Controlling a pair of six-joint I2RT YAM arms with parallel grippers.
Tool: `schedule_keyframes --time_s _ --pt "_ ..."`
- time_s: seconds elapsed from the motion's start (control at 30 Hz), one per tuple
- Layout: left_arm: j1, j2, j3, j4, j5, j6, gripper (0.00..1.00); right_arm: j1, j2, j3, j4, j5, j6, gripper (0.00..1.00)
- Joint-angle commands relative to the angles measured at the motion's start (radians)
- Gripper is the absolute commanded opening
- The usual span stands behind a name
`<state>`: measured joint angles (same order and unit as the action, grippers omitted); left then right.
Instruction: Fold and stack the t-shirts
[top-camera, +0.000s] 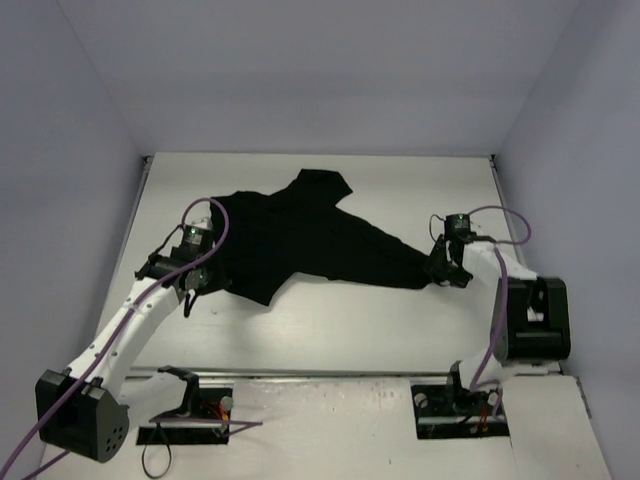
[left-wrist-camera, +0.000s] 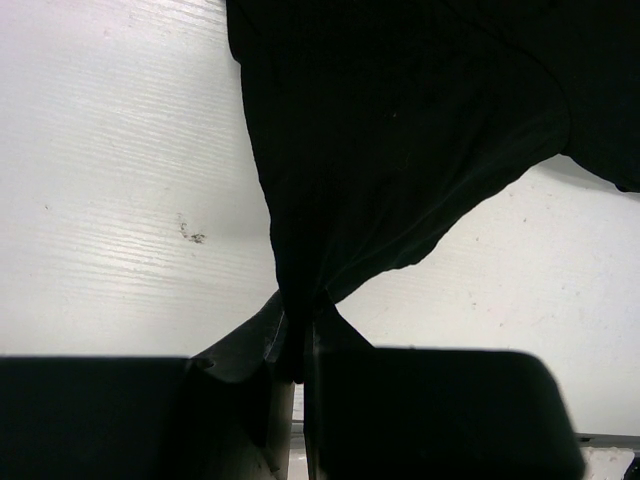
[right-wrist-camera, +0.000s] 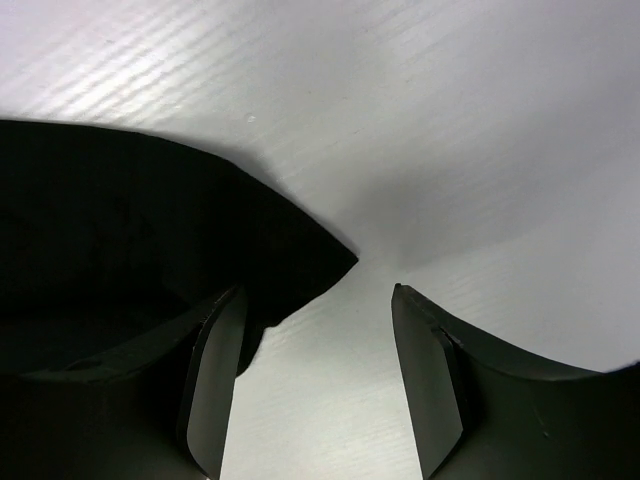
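Note:
One black t-shirt (top-camera: 300, 240) lies spread and stretched across the white table; its logo does not show. My left gripper (top-camera: 192, 285) is shut on the shirt's left edge; in the left wrist view the cloth (left-wrist-camera: 390, 150) bunches into the closed jaws of the gripper (left-wrist-camera: 297, 345). My right gripper (top-camera: 448, 270) stands open at the shirt's pointed right end. In the right wrist view a corner of the shirt (right-wrist-camera: 150, 230) lies by the left finger (right-wrist-camera: 215, 380) and reaches into the gap of the gripper (right-wrist-camera: 318, 330).
The white table (top-camera: 330, 320) is boxed in by pale walls at the back and both sides. The arm bases (top-camera: 460, 400) and cables sit at the near edge. A small dark scuff (left-wrist-camera: 190, 232) marks the table left of the cloth.

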<state>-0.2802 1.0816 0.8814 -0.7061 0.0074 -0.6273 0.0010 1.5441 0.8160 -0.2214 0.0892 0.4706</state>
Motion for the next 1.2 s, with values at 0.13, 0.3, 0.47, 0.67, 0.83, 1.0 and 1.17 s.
schedule_keyframes --time_s 0.13,0.3,0.47,0.67,0.83,1.0,1.17 --pt "0.009 -0.019 0.032 -0.003 -0.007 0.017 0.00 0.003 -0.059 0.044 0.003 -0.032 -0.032 0.58" --pt "0.008 -0.022 0.034 -0.003 -0.007 0.016 0.00 0.004 0.000 0.030 0.006 -0.031 -0.021 0.58" --pt "0.009 -0.022 0.036 -0.004 -0.007 0.017 0.00 0.004 0.048 0.002 0.029 -0.021 -0.023 0.59" --pt "0.009 -0.023 0.043 -0.007 0.007 0.021 0.00 0.004 0.103 -0.041 0.058 -0.032 -0.018 0.58" --pt "0.010 -0.025 0.057 -0.016 0.014 0.024 0.00 0.002 0.110 -0.049 0.057 -0.032 -0.006 0.43" --pt "0.018 -0.033 0.084 -0.030 0.015 0.028 0.00 0.004 0.099 -0.048 0.058 -0.014 -0.008 0.11" --pt "0.047 -0.038 0.168 -0.045 0.034 0.052 0.00 0.025 -0.030 0.014 0.015 0.021 -0.030 0.00"
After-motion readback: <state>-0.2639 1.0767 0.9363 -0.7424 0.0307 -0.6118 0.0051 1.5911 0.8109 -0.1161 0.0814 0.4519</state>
